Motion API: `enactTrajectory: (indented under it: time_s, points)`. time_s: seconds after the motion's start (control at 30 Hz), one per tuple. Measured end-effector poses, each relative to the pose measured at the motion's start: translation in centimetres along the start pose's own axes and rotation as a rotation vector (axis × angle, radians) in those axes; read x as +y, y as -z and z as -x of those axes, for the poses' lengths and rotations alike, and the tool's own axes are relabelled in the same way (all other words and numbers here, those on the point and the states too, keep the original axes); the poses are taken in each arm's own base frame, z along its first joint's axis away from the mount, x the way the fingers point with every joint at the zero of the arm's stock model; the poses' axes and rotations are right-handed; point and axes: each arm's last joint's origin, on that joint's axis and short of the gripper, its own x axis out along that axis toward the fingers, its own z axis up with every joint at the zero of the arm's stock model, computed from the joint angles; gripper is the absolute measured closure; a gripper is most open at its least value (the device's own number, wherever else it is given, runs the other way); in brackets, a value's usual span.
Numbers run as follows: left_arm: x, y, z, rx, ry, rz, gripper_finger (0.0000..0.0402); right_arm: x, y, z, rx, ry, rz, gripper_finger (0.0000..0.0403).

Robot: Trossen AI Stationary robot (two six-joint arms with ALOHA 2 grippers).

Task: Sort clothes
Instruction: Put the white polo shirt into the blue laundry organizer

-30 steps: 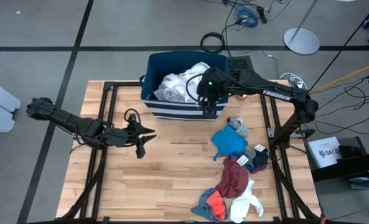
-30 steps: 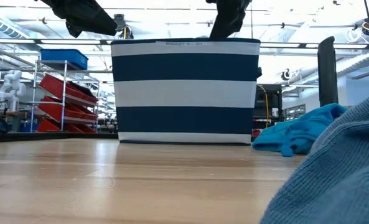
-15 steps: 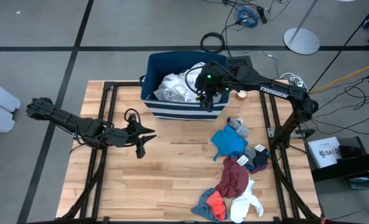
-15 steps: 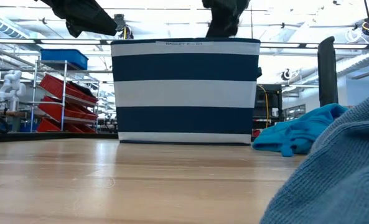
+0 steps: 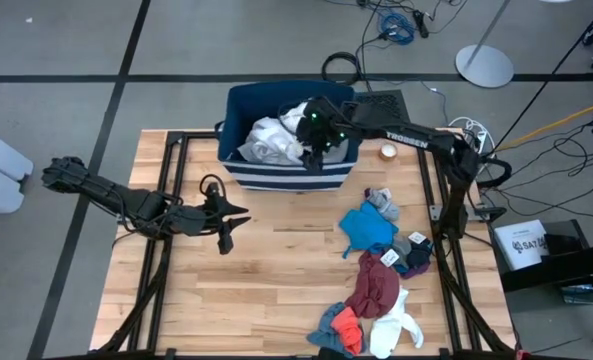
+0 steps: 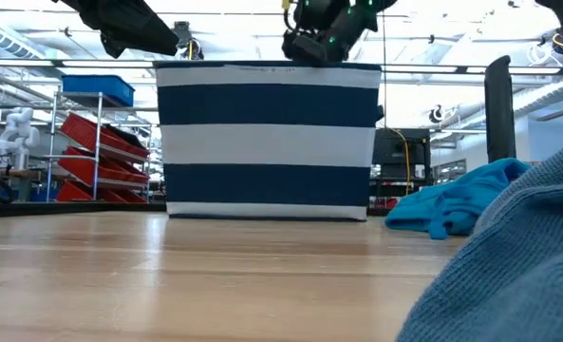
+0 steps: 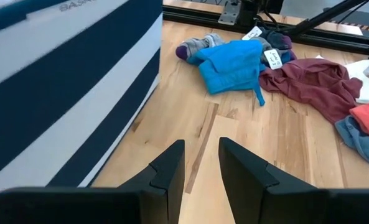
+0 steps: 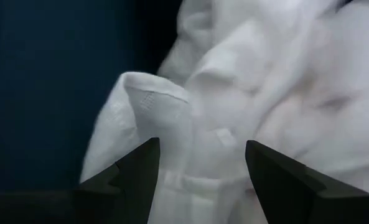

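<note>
Hovering my right gripper [image 5: 314,140] inside the striped bin [image 5: 276,178], fingers spread above the white garment [image 8: 246,118]; left gripper [image 5: 234,218] waits over the desk [image 5: 276,280], fingers slightly parted.

Light is even and bright from overhead; the pale wooden-plank bench [image 5: 276,260] shows only faint, soft shadows in the high view; in the low view the ceiling strip lights glare white behind the navy, white-striped fabric bin [image 6: 267,141], and the blue-grey cloth [image 6: 509,275] nearest the lens is out of focus; the left wrist view shows the bin's near wall clearly; the right wrist view is dim, the crumpled white garment [image 8: 234,118] soft and unsharp.
</note>
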Motion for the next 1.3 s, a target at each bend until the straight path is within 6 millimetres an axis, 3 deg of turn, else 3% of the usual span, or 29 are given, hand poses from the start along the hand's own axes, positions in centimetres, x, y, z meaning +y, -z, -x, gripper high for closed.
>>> enactTrajectory:
  time_s: [0.1,0.33,0.47,0.6,0.8,1.07,1.3]
  points:
    - [-0.1,0.1,-0.1,0.008,0.006,0.000,0.0294,-1.0,0.5,0.0,0.019,-0.120,-0.111,0.0177]
    - [-0.3,0.4,-0.7,0.035,0.003,0.004,0.0295,-2.0,1.7,1.5,0.096,-0.139,-0.219,0.0177]
    - [-0.4,0.6,-0.9,0.045,0.001,-0.005,0.0295,-1.7,1.3,3.2,0.040,-0.115,-0.271,0.0177]
    - [-0.3,0.4,-1.0,0.029,0.001,0.012,0.0295,-1.3,0.4,5.4,-0.063,-0.124,-0.449,0.0177]
    - [-0.3,0.1,-1.1,0.009,0.011,0.029,0.0295,-0.7,-0.2,6.1,-0.138,-0.009,-0.632,0.0177]
    - [-0.4,0.1,-1.1,0.011,0.014,0.032,0.0295,0.6,-0.6,3.6,-0.146,0.122,-0.752,0.0177]
    - [-0.5,-0.3,-1.1,-0.033,0.031,0.032,0.0295,0.4,-0.9,-2.4,-0.116,0.120,-0.785,0.0177]
